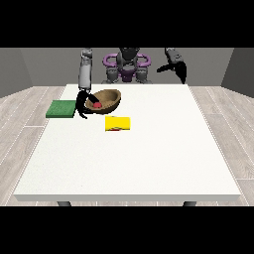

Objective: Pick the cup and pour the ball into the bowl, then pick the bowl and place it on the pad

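The fingers (82, 112) of the hand at the view's left (81, 105) were curled about the near left rim of the bowl (107, 99), in the upper left of the frame; the bowl looked tipped and perhaps lifted off the table (134, 158), though I could not tell whether it was clear of it; the red ball (97, 105) lay inside it, so the pour seemed done and the carry to the pad was the step in hand; the green pad (61, 108) sat just left of that hand, near the table's left edge; a good carry would level the bowl first so the ball stayed in, then travel a short way left and set it down flat, centred on the pad; the yellow cup (118, 123) lay on its side just below the bowl, out of the path; the hand at the view's right (177, 68) hung raised at the upper right, well apart, holding nothing, its fingers drooping and relaxed.
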You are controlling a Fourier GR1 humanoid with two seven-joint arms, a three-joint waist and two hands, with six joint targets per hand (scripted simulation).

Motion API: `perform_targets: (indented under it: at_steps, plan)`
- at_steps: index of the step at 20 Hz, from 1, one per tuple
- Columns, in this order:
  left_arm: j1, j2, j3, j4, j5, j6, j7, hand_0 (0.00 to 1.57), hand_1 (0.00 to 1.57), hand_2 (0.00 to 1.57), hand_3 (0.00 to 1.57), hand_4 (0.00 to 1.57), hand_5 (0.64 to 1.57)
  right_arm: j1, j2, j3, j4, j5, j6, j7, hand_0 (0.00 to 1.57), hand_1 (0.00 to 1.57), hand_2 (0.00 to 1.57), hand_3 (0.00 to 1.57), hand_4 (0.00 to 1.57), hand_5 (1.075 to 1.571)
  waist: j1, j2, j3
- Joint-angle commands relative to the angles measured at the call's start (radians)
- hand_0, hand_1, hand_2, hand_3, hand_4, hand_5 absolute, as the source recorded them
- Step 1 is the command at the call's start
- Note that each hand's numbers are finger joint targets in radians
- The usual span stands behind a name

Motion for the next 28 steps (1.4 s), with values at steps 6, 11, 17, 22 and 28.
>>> perform_targets:
  at_steps: [6, 11, 17, 22, 28]
  plan:
    - [0.034, -0.018, 0.025, 0.101, 0.031, -0.013, 0.020, 0.00, 0.00, 0.00, 0.00, 0.96, 1.423, -0.016, -0.024, 0.133, 0.052, 0.175, -0.209, 0.401, 1.57, 1.57, 1.57, 1.05, 0.86, 1.567, -0.034, -0.138, 0.0375]
    - [0.111, 0.079, 0.165, 0.261, 0.082, -0.038, -0.063, 0.00, 0.00, 0.00, 0.00, 1.00, 1.410, -0.099, -0.002, 0.232, -0.042, 0.226, -0.152, 0.662, 1.57, 1.57, 1.57, 0.86, 0.82, 1.564, -0.192, -0.279, 0.0385]
    - [0.180, 0.088, 0.169, 0.264, 0.081, -0.053, -0.070, 0.00, 0.00, 0.00, 0.00, 1.00, 1.410, -0.126, -0.076, 0.211, -0.131, 0.188, -0.024, 0.813, 1.57, 1.57, 1.57, 0.72, 0.80, 1.569, -0.235, -0.324, 0.0405]
    - [0.188, 0.112, 0.191, 0.256, 0.080, -0.067, -0.145, 0.00, 0.00, 0.00, 0.00, 1.02, 1.431, -0.100, -0.162, 0.141, -0.166, 0.130, 0.054, 0.776, 1.57, 1.57, 1.57, 0.73, 0.78, 1.571, -0.235, -0.247, 0.0405]
    - [0.128, 0.123, 0.220, 0.196, 0.130, -0.099, -0.118, 0.00, 0.00, 0.00, 0.00, 1.25, 1.503, -0.081, -0.282, 0.069, -0.135, 0.113, 0.118, 0.670, 1.57, 1.57, 1.57, 0.22, 0.88, 1.570, -0.174, -0.158, 0.0411]
